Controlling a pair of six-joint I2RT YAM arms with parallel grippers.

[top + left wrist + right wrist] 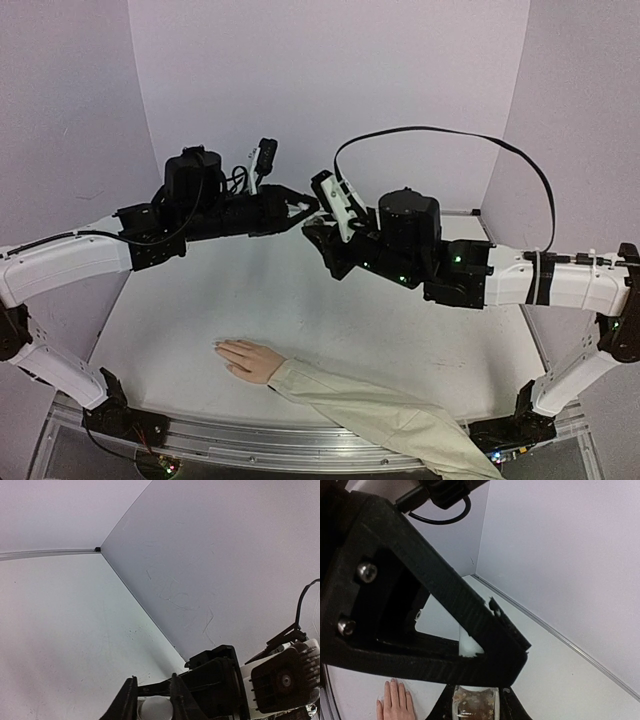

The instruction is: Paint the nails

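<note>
The mannequin hand (248, 359) lies palm down on the table's near side, its beige sleeve (380, 418) running to the lower right. Its nails (218, 346) are barely distinguishable; the hand also shows in the right wrist view (396, 702). Both grippers meet high above the table's far middle. My right gripper (320, 236) is shut on a small clear bottle (475, 706) with brownish residue. My left gripper (305, 208) is shut on the bottle's white cap (155, 709), which also shows in the right wrist view (468, 642). The left fingers (470, 615) cross the right wrist view.
Pale walls enclose the table at the back and sides, with a corner seam (97, 549) in the left wrist view. A black cable (450, 135) loops above the right arm. A metal rail (250, 440) runs along the near edge.
</note>
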